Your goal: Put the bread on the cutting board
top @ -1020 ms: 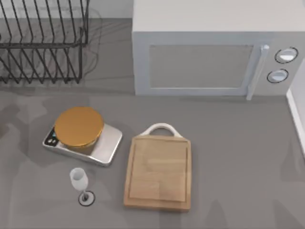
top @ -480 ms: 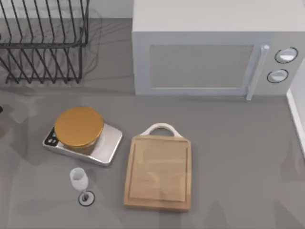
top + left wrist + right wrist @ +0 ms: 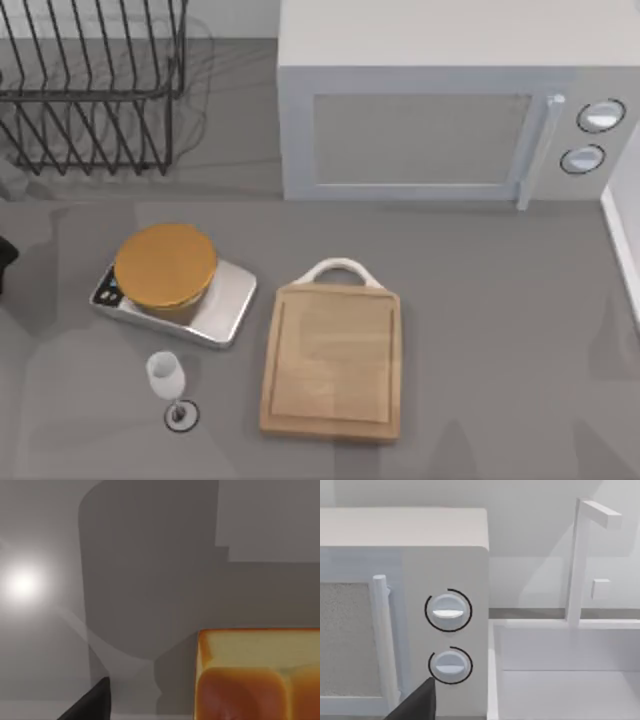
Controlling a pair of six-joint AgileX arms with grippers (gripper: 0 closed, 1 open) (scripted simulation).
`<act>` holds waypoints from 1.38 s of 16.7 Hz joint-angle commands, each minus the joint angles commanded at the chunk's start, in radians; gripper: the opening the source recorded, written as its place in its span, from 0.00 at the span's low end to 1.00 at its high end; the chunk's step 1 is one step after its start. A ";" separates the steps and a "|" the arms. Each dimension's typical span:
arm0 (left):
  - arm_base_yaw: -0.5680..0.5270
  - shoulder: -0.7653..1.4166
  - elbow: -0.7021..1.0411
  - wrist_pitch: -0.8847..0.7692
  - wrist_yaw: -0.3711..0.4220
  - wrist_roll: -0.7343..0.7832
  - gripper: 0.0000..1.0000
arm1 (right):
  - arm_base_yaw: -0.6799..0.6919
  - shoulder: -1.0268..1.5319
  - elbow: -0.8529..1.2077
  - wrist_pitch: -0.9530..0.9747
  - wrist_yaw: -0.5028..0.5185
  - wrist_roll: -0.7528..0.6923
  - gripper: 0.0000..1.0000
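Left gripper (image 3: 150, 702) is at the table's left edge, well apart from the cutting board (image 3: 331, 362) and not yet at the bread (image 3: 166, 265). I cannot tell whether it is released or clenched. It holds nothing that I can see. Right gripper (image 3: 417, 705) is parked off to the board's right, facing the microwave (image 3: 420, 130). Its state I cannot tell either.

I judge the step in hand to be the reach, with the grasp not begun.

The bread sits brown top up on the counter below the left gripper, past the left edge of the top view. Being a straight-sided, box-like loaf, it does not serve for any grasp angle. The board's long axis runs toward the microwave, with the white handle (image 3: 340, 270) at that end.

The next move calls for coming down over the bread, closing across its width, lifting clear of the counter and carrying it right onto the bare board. A wine glass (image 3: 168, 385) stands left of the board's near end, close beside the scale, and I think a low sweep could topple it.
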 joint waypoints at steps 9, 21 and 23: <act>0.000 0.000 0.000 0.000 0.000 0.000 0.40 | 0.000 0.000 0.000 0.000 0.000 0.000 1.00; 0.000 0.000 0.000 0.000 0.000 0.000 0.00 | 0.000 0.000 0.000 0.000 0.000 0.000 1.00; -0.004 -0.030 0.004 -0.023 0.015 -0.011 0.00 | 0.000 0.000 0.000 0.000 0.000 0.000 1.00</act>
